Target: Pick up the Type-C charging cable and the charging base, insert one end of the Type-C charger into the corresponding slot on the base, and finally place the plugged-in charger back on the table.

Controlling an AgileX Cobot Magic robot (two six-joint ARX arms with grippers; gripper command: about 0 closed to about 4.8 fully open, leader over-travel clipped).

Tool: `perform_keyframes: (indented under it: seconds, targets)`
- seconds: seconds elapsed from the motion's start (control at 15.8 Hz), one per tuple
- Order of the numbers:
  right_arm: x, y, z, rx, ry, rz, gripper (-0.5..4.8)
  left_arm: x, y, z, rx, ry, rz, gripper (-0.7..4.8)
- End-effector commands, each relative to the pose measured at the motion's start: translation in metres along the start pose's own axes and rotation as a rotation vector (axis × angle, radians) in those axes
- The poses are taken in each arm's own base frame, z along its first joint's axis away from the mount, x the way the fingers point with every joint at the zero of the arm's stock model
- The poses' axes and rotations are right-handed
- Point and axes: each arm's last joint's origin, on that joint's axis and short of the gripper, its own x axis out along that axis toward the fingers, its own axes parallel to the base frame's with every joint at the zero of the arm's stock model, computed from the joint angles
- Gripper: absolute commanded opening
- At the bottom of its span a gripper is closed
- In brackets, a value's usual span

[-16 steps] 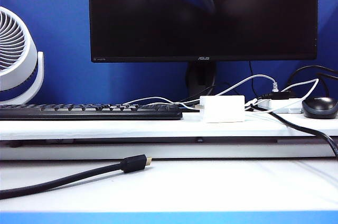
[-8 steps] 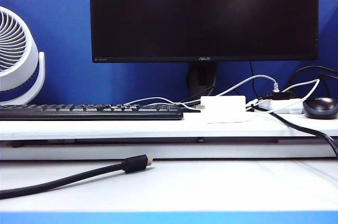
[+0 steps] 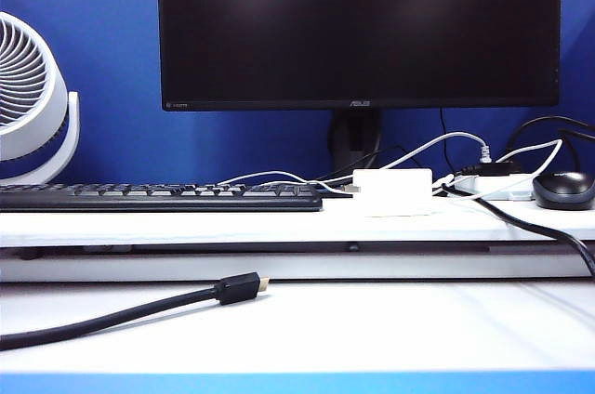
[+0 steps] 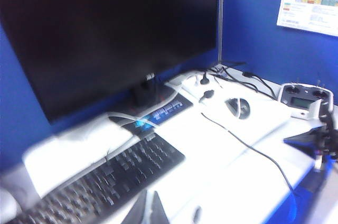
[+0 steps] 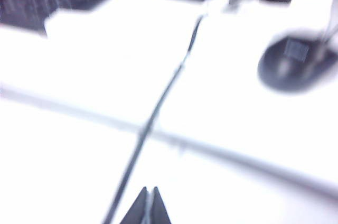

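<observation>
The off-white charging base sits on the table to the right of the keyboard. A thin white cable curves in from the left and runs behind the base. Neither arm appears in the exterior view. In the blurred left wrist view my left gripper is shut and empty, high above the keyboard's near edge. The right wrist view is also blurred. There my right gripper is shut and empty, above white surface beside a black cable.
A black monitor stands behind the keyboard. At the right are a white power strip with plugs and a dark mouse. The thick black Type-C charging cable with a gold-tipped plug lies on the lower front surface. A white fan stands at left.
A bluish moving reflection on the monitor screen one second ago is gone. The base, the cables and the plug have stayed where they were.
</observation>
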Motion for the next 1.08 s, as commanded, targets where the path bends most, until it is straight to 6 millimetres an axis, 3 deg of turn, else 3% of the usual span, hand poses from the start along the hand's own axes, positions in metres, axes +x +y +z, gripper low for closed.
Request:
perform_keyframes:
  seconds: [0.06, 0.25, 0.32, 0.44, 0.57, 0.63, 0.7, 0.76, 1.08]
  targets:
    - [0.001, 0.000, -0.008, 0.036, -0.006, -0.001, -0.01, 0.003, -0.003, -0.027, -0.066, 0.044, -0.001, 0.12]
    - [0.001, 0.000, -0.006, 0.039, -0.027, 0.003, 0.00, 0.032, -0.007, -0.061, -0.109, 0.074, -0.013, 0.12]
    - [0.001, 0.000, -0.006, 0.039, -0.027, 0.003, 0.00, 0.076, -0.013, -0.092, -0.105, 0.030, -0.070, 0.12]
    - [0.001, 0.000, -0.006, 0.039, -0.028, 0.003, 0.00, 0.118, -0.018, -0.120, -0.108, -0.008, -0.118, 0.12]
    - [0.001, 0.000, -0.006, 0.038, -0.029, 0.003, 0.00, 0.158, -0.022, -0.166, -0.112, -0.062, -0.083, 0.13]
    - [0.001, 0.000, -0.006, 0.039, -0.030, 0.003, 0.00, 0.163, -0.023, -0.174, -0.110, -0.061, -0.082, 0.13]
    - [0.001, 0.000, -0.006, 0.039, -0.031, 0.003, 0.00, 0.173, -0.025, -0.198, -0.098, -0.066, -0.070, 0.13]
    - [0.001, 0.000, -0.006, 0.039, -0.031, 0.003, 0.00, 0.175, -0.026, -0.207, -0.099, -0.061, -0.064, 0.13]
    - [0.001, 0.000, -0.006, 0.039, -0.031, 0.003, 0.00, 0.167, -0.013, -0.262, -0.120, -0.080, 0.192, 0.12]
